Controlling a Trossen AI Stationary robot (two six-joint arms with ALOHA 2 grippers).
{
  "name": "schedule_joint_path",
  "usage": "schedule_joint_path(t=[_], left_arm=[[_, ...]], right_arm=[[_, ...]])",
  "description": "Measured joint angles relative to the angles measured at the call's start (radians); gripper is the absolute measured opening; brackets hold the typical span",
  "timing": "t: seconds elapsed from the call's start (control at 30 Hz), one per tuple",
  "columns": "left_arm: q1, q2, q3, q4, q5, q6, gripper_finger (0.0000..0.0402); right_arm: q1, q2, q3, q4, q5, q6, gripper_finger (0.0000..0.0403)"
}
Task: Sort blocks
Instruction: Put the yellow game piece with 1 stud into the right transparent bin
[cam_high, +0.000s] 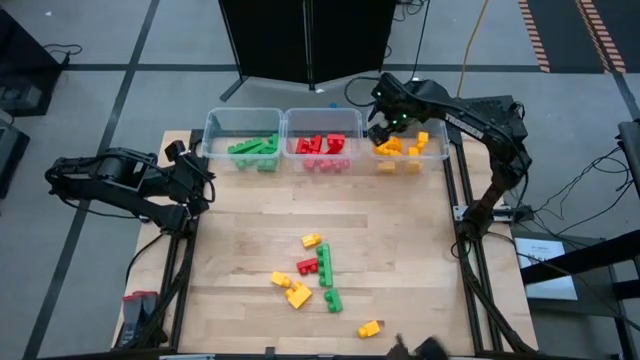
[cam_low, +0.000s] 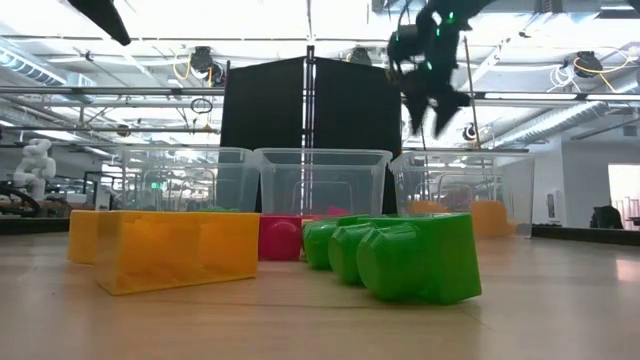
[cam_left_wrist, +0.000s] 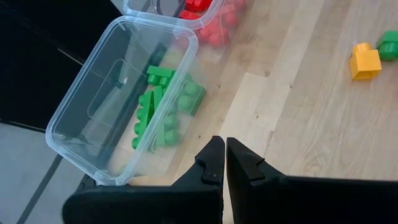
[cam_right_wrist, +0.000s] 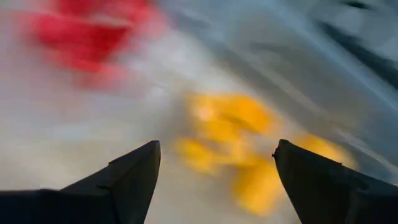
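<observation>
Blocks (cam_high: 315, 272): loose cluster, lower centre of high view, on wooden table (cam_high: 250, 250); red, green, yellow mixed, one yellow stray (cam_high: 370, 328) near bottom edge.
Sorted blocks: green in left clear bin (cam_high: 243, 140), red in middle bin (cam_high: 322, 140), yellow in right bin (cam_high: 412, 145), all along upper edge of table in high view.
Right gripper (cam_high: 382, 128): high view puts it above right bin, upper centre-right. Low view adds height: raised well above bin rims, top of frame. Right wrist view shows what others don't: jaws spread wide, nothing between fingers (cam_right_wrist: 127, 177), blurred yellow blocks below, red blur upper left.
Left gripper (cam_high: 200, 185): left edge of table in high view, beside green bin. Left wrist view only shows jaws pressed together, empty; green bin in frame's left half, one yellow block (cam_left_wrist: 365, 61) upper right.
Low view only: yellow block (cam_low: 175, 248) and green block (cam_low: 415, 257) fill foreground, red block (cam_low: 280, 238) between them.
</observation>
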Motion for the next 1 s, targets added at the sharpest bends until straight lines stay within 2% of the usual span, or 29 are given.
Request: schedule_joint_path(t=[0.1,0.2,0.33,0.53,0.77,1.0], left_arm=[[0.0,0.0,0.0,0.0,0.0,0.0,0.0],[0.0,0.0,0.0,0.0,0.0,-0.018,0.0],[0.0,0.0,0.0,0.0,0.0,-0.023,0.0],[0.0,0.0,0.0,0.001,0.0,-0.019,0.0],[0.0,0.0,0.0,0.0,0.001,-0.02,0.0],[0.0,0.0,0.0,0.0,0.015,-0.021,0.0]], right_arm=[[0.087,-0.037,0.0,0.111,-0.231,-0.007,0.0306],[0.218,-0.05,0.002,0.246,-0.354,0.002,0.0306],[0.401,-0.024,-0.01,0.422,-0.341,-0.025,0.0306],[0.587,0.113,-0.017,0.519,-0.186,-0.117,0.0306],[0.666,0.295,-0.017,0.603,-0.164,-0.138,0.0306],[0.703,0.388,-0.018,0.63,-0.168,-0.158,0.0306]])
